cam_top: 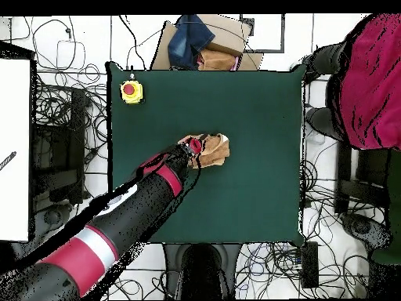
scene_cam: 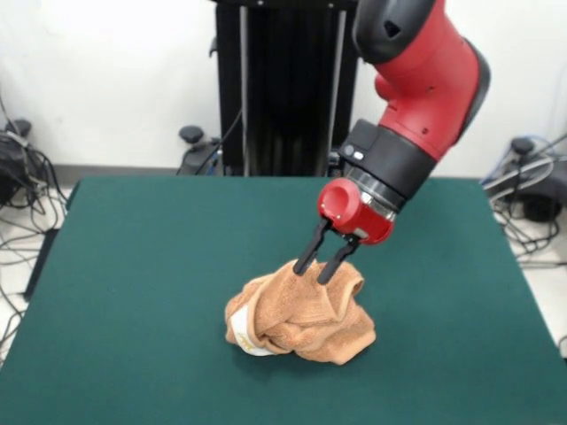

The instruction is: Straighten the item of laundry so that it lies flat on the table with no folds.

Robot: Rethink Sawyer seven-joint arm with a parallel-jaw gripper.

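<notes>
Towel: orange-tan, bunched in a heap near the middle of the table, toward the camera in the front view; folds overlap all over.
Tag: a white bit at the heap's lower left edge; too small to read any writing.
Woven band: a flat paler strip curving up the heap's left side.
Hidden: the towel's underside and most of its edges are tucked inside the heap; in the overhead view the arm's end covers part of the towel.
Claw: two black fingers, slanted down to the left, tips a little apart and pressed into the top fold of the towel; no cloth is visibly pinched between them.
Arm: red and black, its upper part cut off by the front view's top edge.
Table: dark green top, bare and open on every side of the towel, which lies well away from all four edges.
Button box: yellow with a red button, near one table corner in the overhead view, well apart from the towel.
Person: at the overhead view's right edge, in a magenta top, cut off by the frame.
</notes>
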